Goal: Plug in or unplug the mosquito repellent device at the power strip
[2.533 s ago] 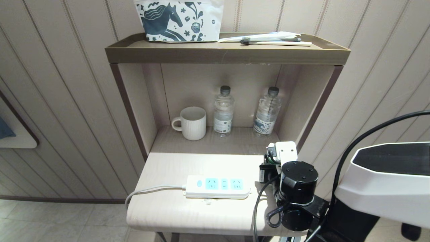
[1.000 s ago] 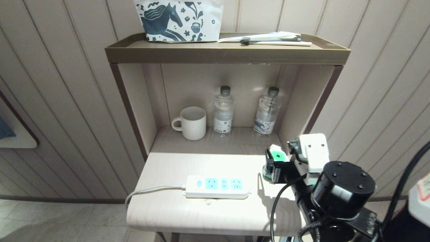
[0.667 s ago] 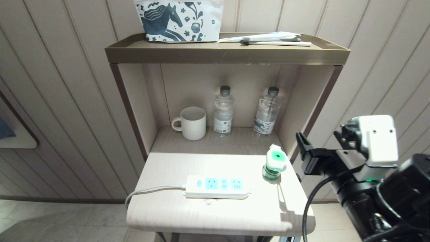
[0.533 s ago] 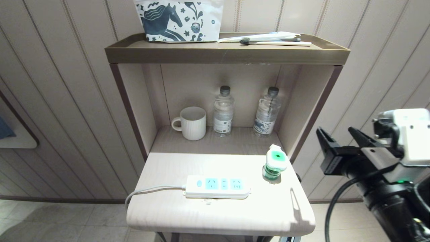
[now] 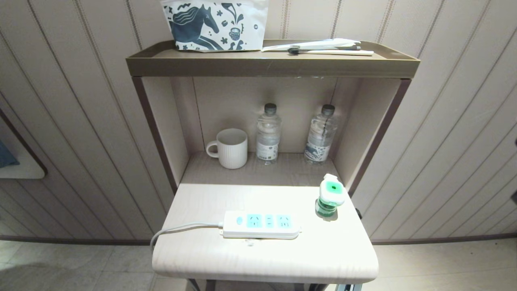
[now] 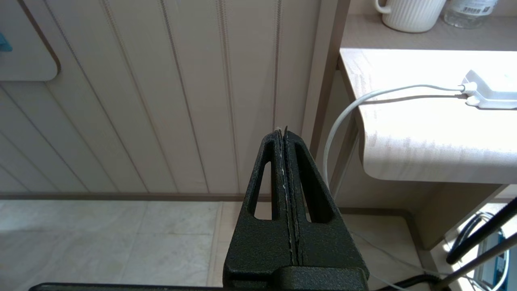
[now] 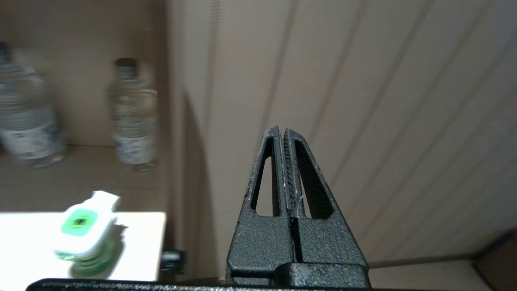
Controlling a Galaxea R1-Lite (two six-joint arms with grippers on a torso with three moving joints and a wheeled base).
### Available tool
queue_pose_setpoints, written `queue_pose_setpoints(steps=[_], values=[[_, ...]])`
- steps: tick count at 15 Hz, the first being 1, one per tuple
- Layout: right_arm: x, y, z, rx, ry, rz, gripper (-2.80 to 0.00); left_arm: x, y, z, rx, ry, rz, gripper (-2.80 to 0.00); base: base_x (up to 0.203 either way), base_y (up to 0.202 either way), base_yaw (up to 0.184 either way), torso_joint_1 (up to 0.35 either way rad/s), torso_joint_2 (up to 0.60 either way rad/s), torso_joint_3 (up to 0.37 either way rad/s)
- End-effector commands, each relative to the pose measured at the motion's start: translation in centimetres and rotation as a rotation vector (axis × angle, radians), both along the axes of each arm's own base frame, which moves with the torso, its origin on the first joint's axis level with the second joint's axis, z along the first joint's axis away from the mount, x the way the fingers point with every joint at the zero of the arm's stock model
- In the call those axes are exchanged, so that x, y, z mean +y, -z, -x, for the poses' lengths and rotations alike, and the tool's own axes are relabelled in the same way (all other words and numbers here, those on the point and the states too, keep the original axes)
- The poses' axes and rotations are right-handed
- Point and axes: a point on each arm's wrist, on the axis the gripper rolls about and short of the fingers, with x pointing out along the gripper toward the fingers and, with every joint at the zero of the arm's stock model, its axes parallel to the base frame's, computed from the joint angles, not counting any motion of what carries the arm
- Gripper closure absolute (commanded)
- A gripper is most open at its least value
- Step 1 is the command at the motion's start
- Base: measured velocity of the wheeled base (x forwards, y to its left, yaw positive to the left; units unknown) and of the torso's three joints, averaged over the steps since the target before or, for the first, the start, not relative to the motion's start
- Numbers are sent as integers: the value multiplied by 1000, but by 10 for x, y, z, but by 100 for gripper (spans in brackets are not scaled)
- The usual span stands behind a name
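Note:
The mosquito repellent device [image 5: 331, 198] stands on its green bottle at the shelf's right side, white head with green centre facing up, apart from the power strip [image 5: 261, 224]. The strip lies flat near the front edge with all its blue sockets free. In the right wrist view the device [image 7: 83, 232] sits off to one side. My right gripper [image 7: 282, 131] is shut and empty, out beside the stand in front of the panelled wall. My left gripper [image 6: 282, 131] is shut and empty, low by the stand's left side. Neither arm shows in the head view.
A white mug [image 5: 229, 148] and two water bottles [image 5: 268, 133] [image 5: 320, 134] stand at the back of the niche. A horse-print bag [image 5: 216, 24] and a toothbrush kit [image 5: 323, 46] lie on the top tray. The strip's cord [image 5: 177, 231] hangs off the left edge.
My right gripper let go of the device, leaving it standing on the shelf. It then pulled away to the right out of the head view and shut. The left arm stayed still.

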Motion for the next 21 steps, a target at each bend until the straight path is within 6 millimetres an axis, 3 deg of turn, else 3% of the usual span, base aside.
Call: queue_pose_setpoints(steps=[1,3,6,9,13,18,21], values=[[-24,-9,31,-77,93,-6,0,0,0,0,1,0,0,0,0,0,0,0,0,0],[-35,4,53,-79,121,34,0,0,0,0,1,-1,0,0,0,0,0,0,0,0],[-37,46,75,-2,45,-45,0,0,0,0,1,0,0,0,0,0,0,0,0,0],[-36,90,90,132,-54,-191,0,0,0,0,1,-1,0,0,0,0,0,0,0,0],[-35,146,97,203,-75,-149,0,0,0,0,1,-1,0,0,0,0,0,0,0,0],[-32,169,114,143,-177,-121,0,0,0,0,1,-1,0,0,0,0,0,0,0,0],[-31,180,117,201,-209,-166,0,0,0,0,1,-1,0,0,0,0,0,0,0,0]])
